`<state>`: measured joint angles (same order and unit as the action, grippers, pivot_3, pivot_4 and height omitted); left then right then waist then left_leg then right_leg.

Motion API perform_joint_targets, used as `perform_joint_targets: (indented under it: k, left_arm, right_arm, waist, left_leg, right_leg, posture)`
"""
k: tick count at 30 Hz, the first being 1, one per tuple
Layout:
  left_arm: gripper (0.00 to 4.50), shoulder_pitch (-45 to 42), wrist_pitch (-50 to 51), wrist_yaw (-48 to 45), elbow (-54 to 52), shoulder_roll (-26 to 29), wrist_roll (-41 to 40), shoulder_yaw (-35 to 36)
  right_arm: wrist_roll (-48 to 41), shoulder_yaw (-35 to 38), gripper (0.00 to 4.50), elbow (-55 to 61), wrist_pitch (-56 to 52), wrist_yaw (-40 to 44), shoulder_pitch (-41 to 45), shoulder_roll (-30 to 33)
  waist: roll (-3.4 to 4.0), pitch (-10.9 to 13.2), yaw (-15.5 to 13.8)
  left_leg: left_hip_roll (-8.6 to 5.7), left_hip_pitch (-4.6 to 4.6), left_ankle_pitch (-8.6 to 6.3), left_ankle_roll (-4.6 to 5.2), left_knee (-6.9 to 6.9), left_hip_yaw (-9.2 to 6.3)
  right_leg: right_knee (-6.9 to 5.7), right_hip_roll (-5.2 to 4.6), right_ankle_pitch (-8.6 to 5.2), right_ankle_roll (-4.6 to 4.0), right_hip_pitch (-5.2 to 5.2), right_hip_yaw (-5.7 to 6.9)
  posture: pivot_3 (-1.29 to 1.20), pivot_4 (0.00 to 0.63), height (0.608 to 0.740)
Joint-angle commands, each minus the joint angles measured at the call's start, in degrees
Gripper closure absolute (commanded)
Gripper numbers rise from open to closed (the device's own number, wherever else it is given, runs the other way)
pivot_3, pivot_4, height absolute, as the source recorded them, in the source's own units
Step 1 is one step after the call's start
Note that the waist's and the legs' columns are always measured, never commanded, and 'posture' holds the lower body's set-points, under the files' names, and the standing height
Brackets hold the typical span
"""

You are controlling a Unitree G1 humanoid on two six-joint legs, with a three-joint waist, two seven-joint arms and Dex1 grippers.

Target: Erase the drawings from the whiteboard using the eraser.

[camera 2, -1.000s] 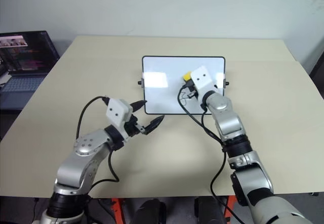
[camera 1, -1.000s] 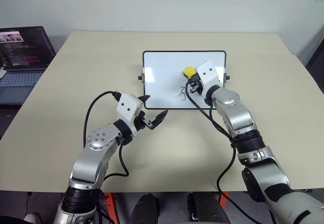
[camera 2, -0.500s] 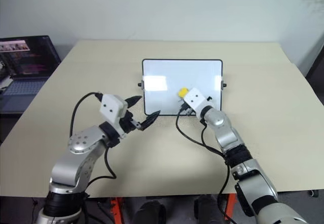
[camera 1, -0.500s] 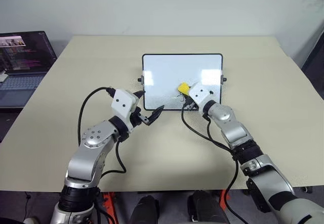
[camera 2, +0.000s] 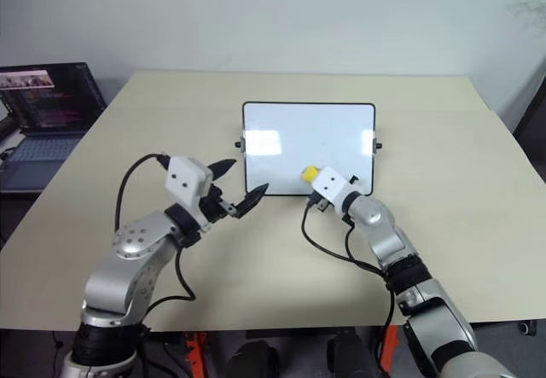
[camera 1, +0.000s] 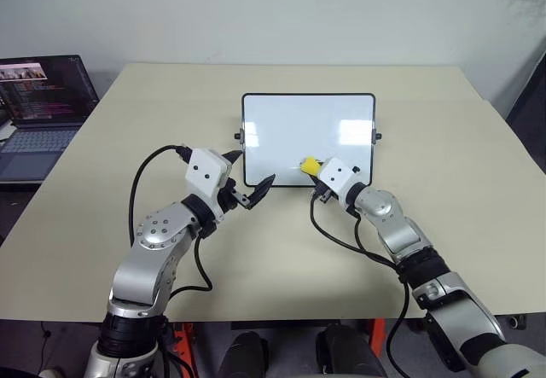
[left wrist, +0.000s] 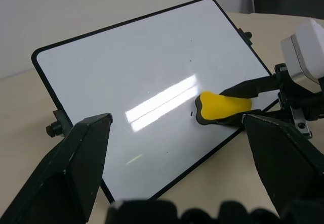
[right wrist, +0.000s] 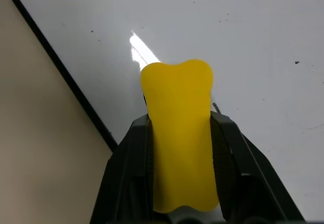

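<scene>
We judge the wiping step to be in hand: our right tool [camera 1: 316,176] is pinching the small yellow block eraser with its dark underside [camera 1: 309,165], which sits on the lower part of the small glossy white whiteboard with the thin black frame [camera 1: 290,122], close to its near edge on the pale beige bench [camera 1: 478,190]. In the right wrist view the black fingers [right wrist: 126,178] clamp the eraser on both sides. The board looks almost clean; we can make out only tiny dark specks and a faint short stroke just beside the eraser [right wrist: 216,106], perhaps what remains of the thin black marker drawings. Our left tool [camera 1: 251,183] hovers spread and empty at the board's near left corner. Next we would press the eraser flat and sweep over those leftover marks, then check the surface
</scene>
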<state>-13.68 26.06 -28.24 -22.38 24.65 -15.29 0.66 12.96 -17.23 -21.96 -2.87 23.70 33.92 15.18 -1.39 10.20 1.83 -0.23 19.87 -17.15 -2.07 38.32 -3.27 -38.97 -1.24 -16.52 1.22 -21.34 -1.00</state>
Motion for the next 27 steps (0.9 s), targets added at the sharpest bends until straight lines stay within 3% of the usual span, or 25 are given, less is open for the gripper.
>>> perform_joint_targets:
  k: [1,6,10,15,21,27]
  left_arm:
    - [0.0,-0.8,-0.7,0.0,-1.5,-0.1,-0.5,0.5]
    - [0.0,-0.8,-0.9,0.0,-1.2,-0.5,-0.5,0.1]
    - [0.0,-1.1,-1.2,-0.2,-0.7,-0.8,-0.4,-0.4]
    - [0.0,-1.7,-1.6,-0.6,0.2,-1.1,-0.2,-0.7]
    - [0.0,-2.2,-1.9,-1.0,0.7,-1.4,-0.1,-1.1]
    - [0.0,-2.7,-1.9,-1.4,0.8,-1.4,-0.1,-1.3]
  right_arm:
    - [0.7,-0.6,3.31,3.1,-4.5,2.3,-2.4,1.0]
    - [-0.5,1.0,3.31,12.7,-9.8,4.4,-3.8,1.7]
    - [-2.3,3.4,3.31,20.0,-15.2,4.9,-3.3,1.6]
    - [-4.1,7.3,3.31,25.4,-20.1,3.6,-1.1,1.3]
    - [-4.4,9.7,3.31,23.9,-21.2,0.7,1.3,1.3]
    - [-3.8,10.3,3.31,13.5,-16.1,-3.4,2.8,0.9]
  waist:
    - [0.0,0.0,0.0]
    - [0.0,0.0,-0.1]
    - [0.01,0.0,-0.1]
    - [0.02,0.1,-0.1]
    - [0.01,0.1,-0.2]
    - [0.01,0.1,-0.1]
  left_leg:
    - [-0.01,0.0,0.0,0.0,-0.1,0.0]
    - [0.0,0.18,0.0,-0.02,-0.36,-0.01]
    - [-0.01,1.02,0.02,-0.06,-0.28,-0.02]
    - [-0.01,1.08,0.02,-0.05,-0.33,-0.02]
    - [-0.02,1.07,0.02,-0.05,-0.34,-0.02]
    - [-0.02,1.06,0.02,-0.05,-0.34,0.01]
  right_leg:
    - [0.02,-0.01,0.0,0.0,-0.03,0.0]
    - [0.1,-0.03,-0.04,-0.06,-0.29,0.03]
    - [0.06,-0.05,-0.03,-0.07,-1.05,0.05]
    - [0.22,-0.06,-0.04,-0.07,-1.06,0.06]
    - [0.2,-0.06,-0.04,-0.07,-1.06,0.08]
    - [0.21,-0.06,-0.04,-0.07,-1.06,0.07]
  posture:
    - [0.0,0.15,0.74]
    - [0.0,0.15,0.74]
    - [0.0,0.15,0.74]
    - [0.0,0.15,0.74]
    - [0.0,0.15,0.74]
    - [0.0,0.15,0.74]
